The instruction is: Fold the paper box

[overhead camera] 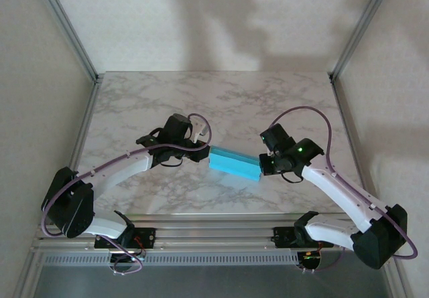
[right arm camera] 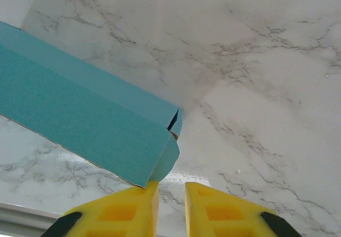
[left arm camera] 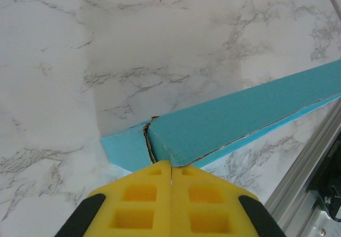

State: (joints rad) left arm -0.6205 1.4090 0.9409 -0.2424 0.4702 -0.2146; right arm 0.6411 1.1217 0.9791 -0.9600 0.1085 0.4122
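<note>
Top external: turquoise paper box [overhead camera: 234, 163], folded long.
Left hand [left arm camera: 170, 164] pinches one end; right hand [right arm camera: 171, 184] narrowly parted at the other.

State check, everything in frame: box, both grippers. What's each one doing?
paper box: folded into a long turquoise block, end seam gaping, spanning between the grippers, apparently lifted off the table.
left gripper: shut, pinching the box's end corner.
right gripper: slightly open, nothing between its fingers; the box's corner sits at one fingertip.
</note>
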